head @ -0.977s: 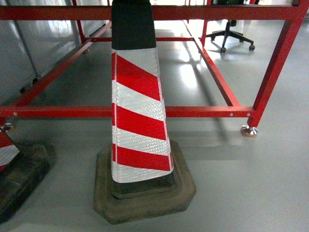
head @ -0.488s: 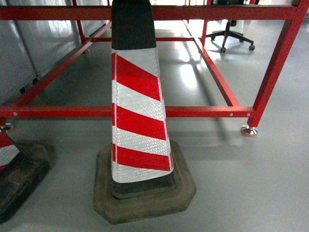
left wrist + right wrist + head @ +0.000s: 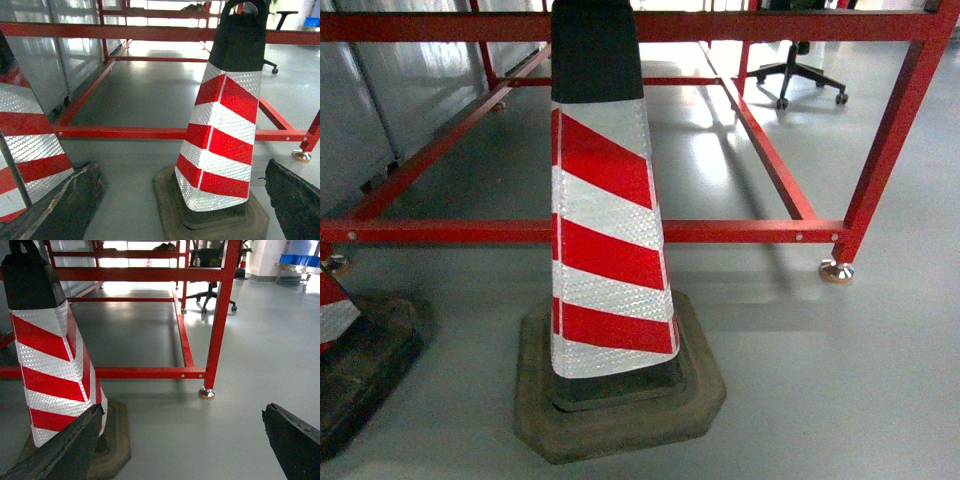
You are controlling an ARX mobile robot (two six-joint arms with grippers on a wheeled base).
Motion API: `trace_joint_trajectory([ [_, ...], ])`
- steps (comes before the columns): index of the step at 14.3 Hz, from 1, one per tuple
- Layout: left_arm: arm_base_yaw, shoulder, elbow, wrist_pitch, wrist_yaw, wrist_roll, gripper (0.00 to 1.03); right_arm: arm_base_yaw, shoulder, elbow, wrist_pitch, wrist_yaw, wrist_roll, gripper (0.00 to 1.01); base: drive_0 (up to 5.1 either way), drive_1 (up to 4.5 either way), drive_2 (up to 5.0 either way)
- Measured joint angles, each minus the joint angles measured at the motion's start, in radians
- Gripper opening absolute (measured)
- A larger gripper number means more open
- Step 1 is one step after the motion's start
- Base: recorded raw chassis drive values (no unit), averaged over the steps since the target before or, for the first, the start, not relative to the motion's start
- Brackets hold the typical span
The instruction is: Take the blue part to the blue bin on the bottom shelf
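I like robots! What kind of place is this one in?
Probably a factory or warehouse floor: a striped traffic cone stands on smooth grey flooring before a red steel frame, with an office chair behind.

Both end effectors [image 3: 182,200] [image 3: 182,445] apparently spread wide, empty

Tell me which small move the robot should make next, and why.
Probably turn the base right, away from the red-and-white striped traffic cone standing directly ahead before the red steel frame. No blue part, bin or steel shelf shows in the head view; only the wrist views show blue bins, far away at upper right. Both claws (left, right) are open and empty.
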Motion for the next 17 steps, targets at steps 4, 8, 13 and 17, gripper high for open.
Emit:
trace_joint_trajectory([
  [4,0.0,0.0,0.0,0.0,0.0,0.0,0.98,0.0,0.0,0.0,0.0,0.0,0.0,0.98,0.0,0.0,0.0],
  [8,0.0,0.0,0.0,0.0,0.0,0.0,0.98,0.0,0.0,0.0,0.0,0.0,0.0,0.98,0.0,0.0,0.0],
  [13,0.0,0.0,0.0,0.0,0.0,0.0,0.98,0.0,0.0,0.0,0.0,0.0,0.0,0.98,0.0,0.0,0.0],
  [17,0.0,0.0,0.0,-0.002,0.0,0.0,0.98,0.0,0.0,0.0,-0.001,0.0,0.0,0.98,0.0,0.0,0.0],
])
